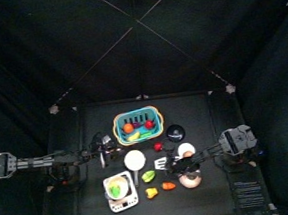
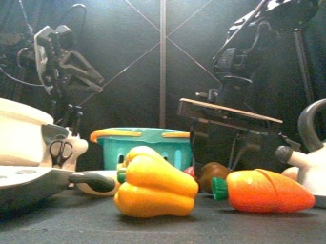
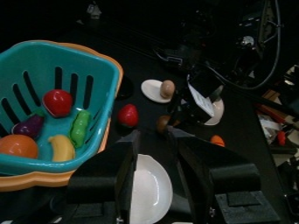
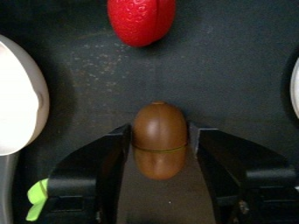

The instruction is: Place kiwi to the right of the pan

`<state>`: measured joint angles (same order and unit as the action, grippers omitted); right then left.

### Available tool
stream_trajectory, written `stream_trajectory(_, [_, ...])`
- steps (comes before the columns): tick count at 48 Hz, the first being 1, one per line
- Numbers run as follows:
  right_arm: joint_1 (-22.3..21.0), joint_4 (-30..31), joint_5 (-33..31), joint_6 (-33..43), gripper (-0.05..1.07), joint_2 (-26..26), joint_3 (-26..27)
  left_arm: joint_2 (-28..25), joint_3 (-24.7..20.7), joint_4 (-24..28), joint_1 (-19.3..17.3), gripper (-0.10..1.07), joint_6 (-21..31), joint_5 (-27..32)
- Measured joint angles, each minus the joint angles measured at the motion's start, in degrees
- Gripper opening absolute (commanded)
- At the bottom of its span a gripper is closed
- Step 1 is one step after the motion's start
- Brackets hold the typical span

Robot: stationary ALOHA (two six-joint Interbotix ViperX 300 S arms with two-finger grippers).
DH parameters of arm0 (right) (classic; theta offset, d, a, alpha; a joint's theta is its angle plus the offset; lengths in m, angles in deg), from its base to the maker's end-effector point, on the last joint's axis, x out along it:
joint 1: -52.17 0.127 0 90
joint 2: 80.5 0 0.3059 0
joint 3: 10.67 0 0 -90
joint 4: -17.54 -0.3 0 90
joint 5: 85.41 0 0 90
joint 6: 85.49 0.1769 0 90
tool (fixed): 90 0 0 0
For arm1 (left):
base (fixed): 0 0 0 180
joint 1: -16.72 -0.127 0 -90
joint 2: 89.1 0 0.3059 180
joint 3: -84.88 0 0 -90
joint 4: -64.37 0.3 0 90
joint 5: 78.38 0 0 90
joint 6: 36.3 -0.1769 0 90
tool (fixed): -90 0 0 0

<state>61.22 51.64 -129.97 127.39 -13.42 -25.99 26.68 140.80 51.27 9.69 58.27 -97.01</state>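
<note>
The brown kiwi (image 4: pixel 159 140) lies on the black table between the two jaws of my right gripper (image 4: pixel 160 129), which stand open on either side of it. From the front, the kiwi (image 2: pixel 213 173) peeks out behind the carrot (image 2: pixel 261 191). The pan (image 1: pixel 135 161), white inside with a dark handle, sits left of the kiwi; a white cooker fills the front view's left. My left gripper (image 3: pixel 158 156) hovers open over the pan's left side (image 3: pixel 149 188), holding nothing.
A teal basket (image 1: pixel 138 126) of toy food stands at the back. A red fruit (image 4: pixel 142 19) lies just beyond the kiwi. A yellow pepper (image 2: pixel 155 188), a kettle (image 2: pixel 310 152) and a white plate (image 1: pixel 187 151) crowd the front and right.
</note>
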Motion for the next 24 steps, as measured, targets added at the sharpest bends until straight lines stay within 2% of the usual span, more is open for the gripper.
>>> stream_trajectory(24, [-0.09,0.53,-0.88,-0.26,0.96,0.09,0.00,0.00,0.09,0.00,-0.09,0.74,-0.09,0.26])
